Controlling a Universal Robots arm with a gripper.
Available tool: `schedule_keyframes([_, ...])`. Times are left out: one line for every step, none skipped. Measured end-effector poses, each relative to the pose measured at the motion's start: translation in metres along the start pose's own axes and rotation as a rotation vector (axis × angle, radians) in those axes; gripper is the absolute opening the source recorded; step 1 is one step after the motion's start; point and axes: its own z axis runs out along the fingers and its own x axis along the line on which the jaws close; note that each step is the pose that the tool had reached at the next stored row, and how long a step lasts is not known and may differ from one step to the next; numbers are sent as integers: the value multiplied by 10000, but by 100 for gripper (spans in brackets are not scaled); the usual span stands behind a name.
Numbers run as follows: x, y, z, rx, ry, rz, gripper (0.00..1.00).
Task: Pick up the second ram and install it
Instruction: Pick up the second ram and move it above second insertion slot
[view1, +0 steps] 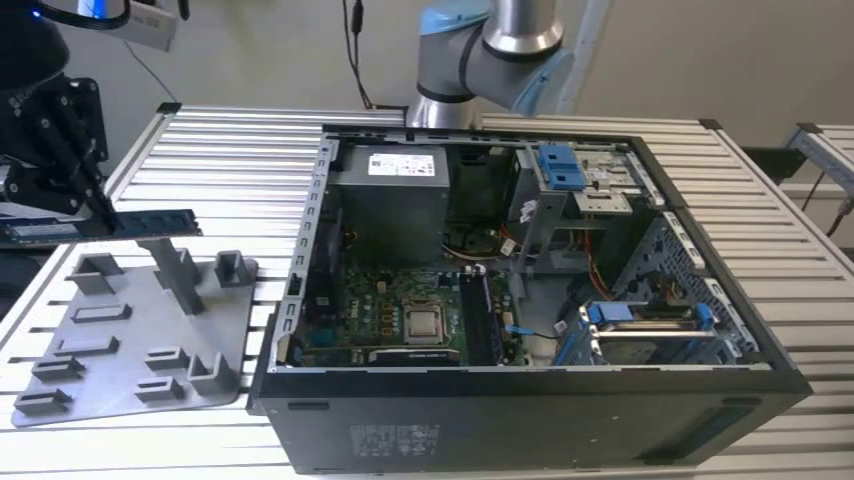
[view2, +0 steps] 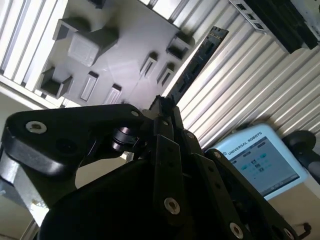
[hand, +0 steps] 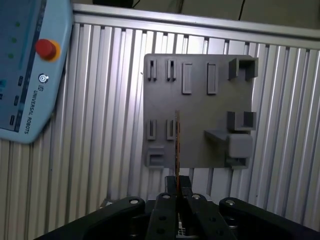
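Note:
The second ram (view1: 158, 222) is a thin dark stick held level in the air above the grey holder tray (view1: 134, 345), at the exterior view's left. My gripper (view1: 99, 222) is shut on it near its middle. In the second wrist view the ram (view2: 200, 60) juts out from between the fingers (view2: 161, 116) over the tray (view2: 120, 55). In the first wrist view the ram (hand: 177, 145) shows edge-on above the tray (hand: 200, 110), clamped in my gripper (hand: 178, 181). The open computer case (view1: 534, 400) lies to the exterior view's right, with its motherboard (view1: 387, 310) and long memory slots (view1: 477, 318) facing up.
The tray carries upright posts (view1: 174, 275) and small sockets right under the ram. A teach pendant (hand: 25, 65) lies on the slatted metal table (view1: 227, 150) near the tray. The case holds a power supply (view1: 387, 195), blue drive brackets (view1: 561, 165) and cables.

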Motion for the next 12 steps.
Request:
schedule_keyframes([3, -29, -1, -1, 1, 0, 15])
schedule_keyframes([5, -57, -1, 0, 0, 0, 15])
schedule_keyframes([7, -84, -1, -1, 1, 0, 15])
schedule_keyframes([10, -110, -1, -1, 1, -1, 15])
schedule_keyframes([12, -137, -1, -1, 0, -1, 15])
schedule_keyframes([14, -165, -1, 0, 1, 0, 15])
schedule_keyframes([17, -190, -2, 0, 1, 0, 15])
schedule_keyframes([19, -217, -1, 0, 0, -1, 15])
schedule_keyframes([21, -242, -2, -1, 0, 0, 15])
schedule_keyframes([23, -268, -2, 0, 0, 0, 15])
schedule_keyframes([26, -294, -2, 0, 0, 0, 15])
schedule_keyframes([28, -323, -3, -1, 1, 0, 15])
